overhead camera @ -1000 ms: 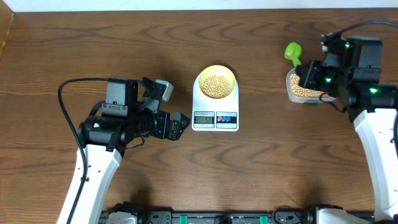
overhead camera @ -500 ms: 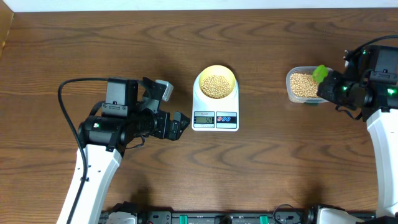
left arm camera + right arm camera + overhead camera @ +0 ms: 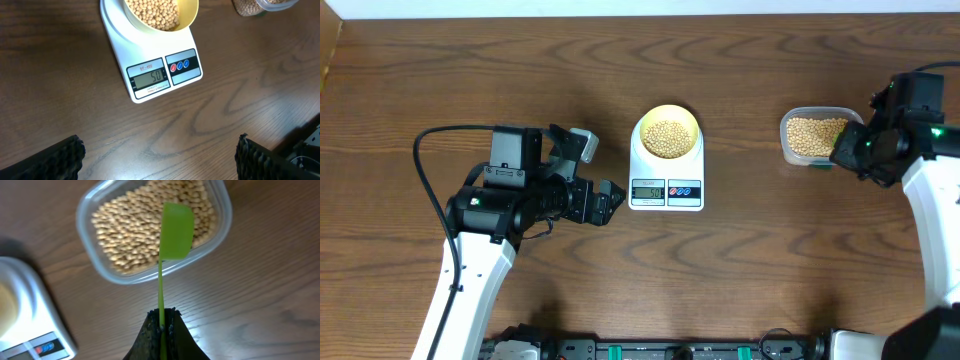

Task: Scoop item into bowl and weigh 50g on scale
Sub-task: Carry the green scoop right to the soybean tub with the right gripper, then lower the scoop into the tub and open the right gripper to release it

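Note:
The white scale (image 3: 666,190) stands mid-table with the pale yellow bowl (image 3: 642,135) on it, and tan beans (image 3: 667,137) fill the bowl. In the left wrist view the scale (image 3: 160,75) shows 50 on its display, under the bowl (image 3: 190,15). My left gripper (image 3: 157,150) (image 3: 603,200) is wide open over bare wood, just left of the scale. My right gripper (image 3: 162,317) is shut on the thin handle of a green scoop (image 3: 176,230). The scoop's blade hangs over the near rim of the clear tub (image 3: 87,210) of beans (image 3: 130,225).
The clear tub (image 3: 813,137) sits right of the scale, with my right gripper (image 3: 848,150) at its right edge. Black cables (image 3: 420,160) loop around the left arm. A rail of hardware runs along the table's front edge (image 3: 670,350).
My right gripper has drawn back to the right with the green scoop, uncovering the tub. The left arm, scale and bowl have not moved.

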### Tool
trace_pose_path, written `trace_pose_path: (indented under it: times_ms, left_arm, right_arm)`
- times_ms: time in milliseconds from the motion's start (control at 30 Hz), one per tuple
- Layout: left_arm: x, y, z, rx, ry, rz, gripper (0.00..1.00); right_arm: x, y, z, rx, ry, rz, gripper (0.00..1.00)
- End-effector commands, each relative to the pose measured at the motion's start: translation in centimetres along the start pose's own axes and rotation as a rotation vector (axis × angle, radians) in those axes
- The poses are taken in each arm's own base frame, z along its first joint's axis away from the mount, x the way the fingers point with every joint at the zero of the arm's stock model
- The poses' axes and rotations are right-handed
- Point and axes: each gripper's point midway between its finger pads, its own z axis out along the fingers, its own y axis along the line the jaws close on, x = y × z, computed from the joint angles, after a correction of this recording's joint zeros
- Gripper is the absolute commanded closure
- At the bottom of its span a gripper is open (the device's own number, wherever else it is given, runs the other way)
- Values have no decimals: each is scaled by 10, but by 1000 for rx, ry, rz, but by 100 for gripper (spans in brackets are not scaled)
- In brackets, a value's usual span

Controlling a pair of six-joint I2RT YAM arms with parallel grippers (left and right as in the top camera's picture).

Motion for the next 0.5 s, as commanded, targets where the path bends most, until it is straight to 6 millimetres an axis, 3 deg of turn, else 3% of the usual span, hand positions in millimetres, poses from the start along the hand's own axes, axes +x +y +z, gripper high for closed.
trace_pose_path:
  times_ms: [0,467]
  left_arm:
    - [0,-3,0,17,0,19,2]
    - [0,-3,0,17,0,19,2]
  right_arm:
    - [-2,-13,11,73,12,-46,99]
    - [-11,14,45,-9,19,-87,97]
